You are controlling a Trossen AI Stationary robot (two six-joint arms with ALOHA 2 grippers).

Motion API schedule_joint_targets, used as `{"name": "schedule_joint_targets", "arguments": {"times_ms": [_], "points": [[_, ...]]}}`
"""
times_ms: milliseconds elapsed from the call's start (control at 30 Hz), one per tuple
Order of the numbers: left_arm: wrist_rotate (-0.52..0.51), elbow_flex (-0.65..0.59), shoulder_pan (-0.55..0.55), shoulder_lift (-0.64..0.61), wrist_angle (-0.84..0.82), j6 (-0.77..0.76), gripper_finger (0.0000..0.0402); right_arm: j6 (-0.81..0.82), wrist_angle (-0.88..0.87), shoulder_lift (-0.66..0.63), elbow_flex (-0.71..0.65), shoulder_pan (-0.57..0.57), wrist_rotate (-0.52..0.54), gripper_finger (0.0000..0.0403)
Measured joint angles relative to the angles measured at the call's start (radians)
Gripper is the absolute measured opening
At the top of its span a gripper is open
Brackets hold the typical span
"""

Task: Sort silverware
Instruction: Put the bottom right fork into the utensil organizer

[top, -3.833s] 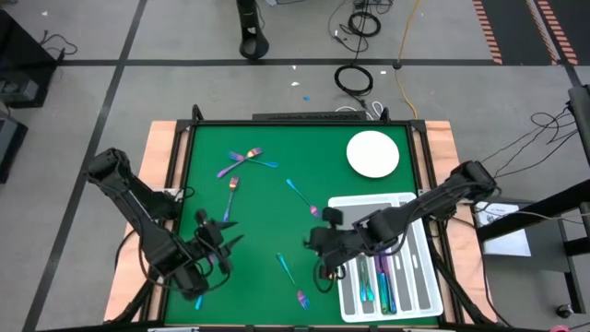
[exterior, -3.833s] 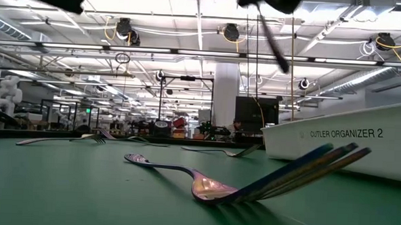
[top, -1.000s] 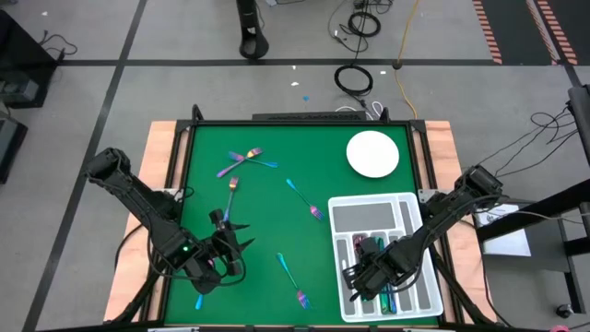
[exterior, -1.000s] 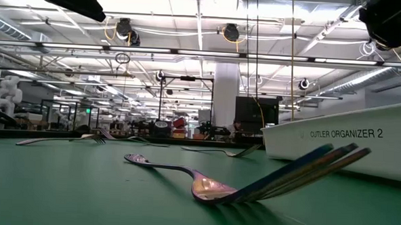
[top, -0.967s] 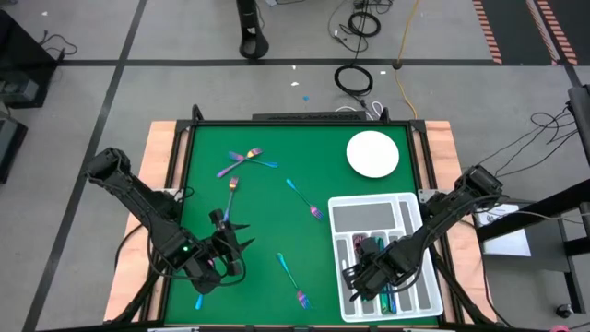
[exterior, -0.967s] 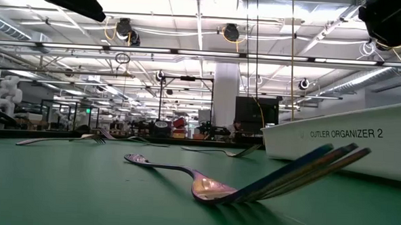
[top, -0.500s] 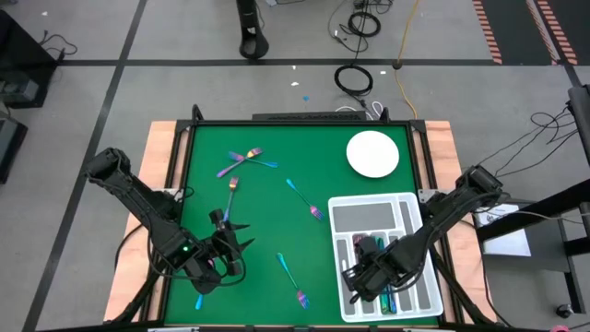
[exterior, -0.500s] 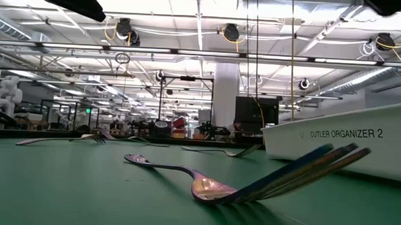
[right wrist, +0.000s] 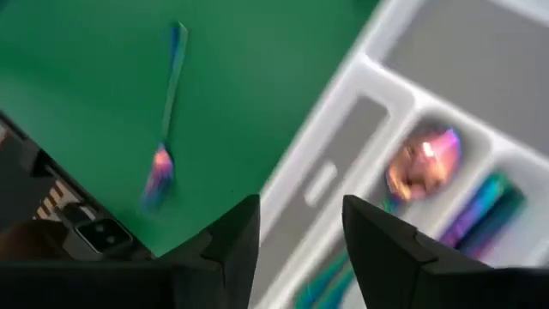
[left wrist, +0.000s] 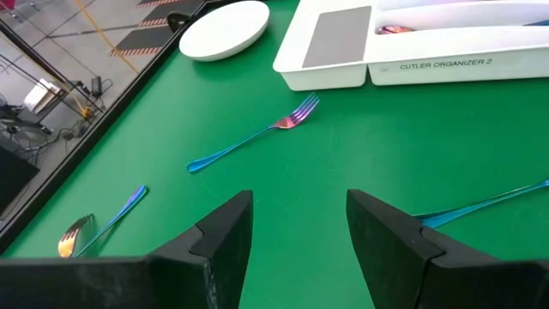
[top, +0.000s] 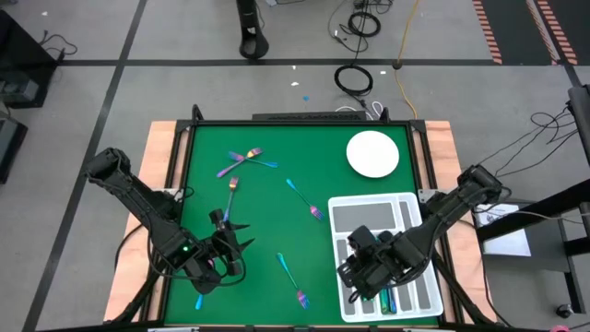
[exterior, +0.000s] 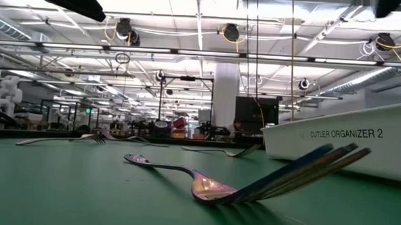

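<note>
High view: green tabletop (top: 267,212) with a white compartmented tray (top: 417,277) at its near right corner and a round white plate (top: 372,154) beyond the tray.
Right gripper (top: 350,273): over the tray's near left part, fingers (right wrist: 232,249) spread apart and holding nothing.
Left gripper (top: 235,247): over the near left of the tabletop, fingers (left wrist: 219,245) spread wide, nothing between them; bare green mat lies in the gap.
Silverware in tray: a spoon (right wrist: 422,163) and blue-purple handles (right wrist: 485,206) lie in the long compartments, seen from the right wrist view.
Silverware on tabletop: a cluster of pieces (top: 241,162) at the far left centre, one fork (top: 303,197) left of the tray's far end, one fork (top: 287,269) near the front centre, and another small piece (top: 301,298) well to the left of it.
Low view: a fork (exterior: 211,187) lies on the mat, close to the camera; the tray wall reads "CUTLER ORGANIZER 2".
</note>
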Motion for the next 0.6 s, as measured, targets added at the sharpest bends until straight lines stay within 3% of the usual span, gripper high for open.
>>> {"name": "schedule_joint_targets", "arguments": {"times_ms": [200,467,600], "points": [[-0.002,0.000,0.001,0.000,0.002,0.000,0.0192,-0.180,0.101,0.000,0.000,-0.036,0.099,0.0157],[0.023,-0.011,0.005,0.000,0.024,0.033,0.0192,-0.492,0.302,0.000,0.000,-0.070,0.306,0.0157],[-0.049,-0.047,-0.028,0.000,0.017,0.029,0.0192,-0.630,0.388,0.000,0.000,-0.091,0.347,0.0157]]}}
